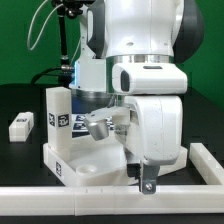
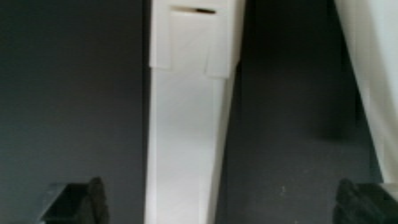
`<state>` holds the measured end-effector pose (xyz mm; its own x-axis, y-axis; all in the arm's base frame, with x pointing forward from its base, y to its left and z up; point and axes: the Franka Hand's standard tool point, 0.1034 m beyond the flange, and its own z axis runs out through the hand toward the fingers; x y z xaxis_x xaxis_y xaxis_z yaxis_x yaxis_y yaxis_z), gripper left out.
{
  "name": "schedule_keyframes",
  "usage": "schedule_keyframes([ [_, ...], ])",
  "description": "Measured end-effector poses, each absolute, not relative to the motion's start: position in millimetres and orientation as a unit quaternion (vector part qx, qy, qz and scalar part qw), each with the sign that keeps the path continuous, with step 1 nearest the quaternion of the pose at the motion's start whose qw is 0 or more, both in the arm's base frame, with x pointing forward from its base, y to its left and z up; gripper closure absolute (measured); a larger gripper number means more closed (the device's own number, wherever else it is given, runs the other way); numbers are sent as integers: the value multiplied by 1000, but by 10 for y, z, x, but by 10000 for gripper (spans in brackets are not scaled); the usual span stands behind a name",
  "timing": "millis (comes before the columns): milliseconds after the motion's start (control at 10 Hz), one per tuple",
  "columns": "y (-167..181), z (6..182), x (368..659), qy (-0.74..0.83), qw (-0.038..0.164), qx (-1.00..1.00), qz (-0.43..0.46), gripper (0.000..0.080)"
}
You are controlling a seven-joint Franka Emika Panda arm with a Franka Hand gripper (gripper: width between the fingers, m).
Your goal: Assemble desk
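The white desk tabletop [image 1: 62, 140] lies flat at the exterior view's left, with a black-and-white tag on its side and its front edge near the front rail. My gripper [image 1: 96, 125] is right beside it, under the big white arm. In the wrist view the long white front rail runs between my dark fingertips [image 2: 75, 200], which stand wide apart and clear of it. My gripper [image 2: 222, 200] is open and holds nothing. A small white leg [image 1: 22, 125] with a tag lies on the black table at the far left.
A white border rail [image 1: 60, 195] runs along the table's front edge. The arm's body hides most of the exterior view's right. Another white surface [image 2: 377, 90] shows at the wrist view's edge. Cables and a stand rise at the back.
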<state>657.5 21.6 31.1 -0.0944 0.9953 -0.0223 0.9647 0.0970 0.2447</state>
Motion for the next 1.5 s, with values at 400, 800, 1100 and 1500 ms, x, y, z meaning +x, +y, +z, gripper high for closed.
schedule_keyframes([
  [400, 597, 531, 6537, 697, 116, 706, 52, 151],
  [800, 688, 375, 6358, 699, 114, 702, 67, 151],
  [1100, 682, 372, 6361, 699, 113, 703, 65, 151],
  [1500, 716, 585, 6251, 692, 119, 711, 32, 151],
])
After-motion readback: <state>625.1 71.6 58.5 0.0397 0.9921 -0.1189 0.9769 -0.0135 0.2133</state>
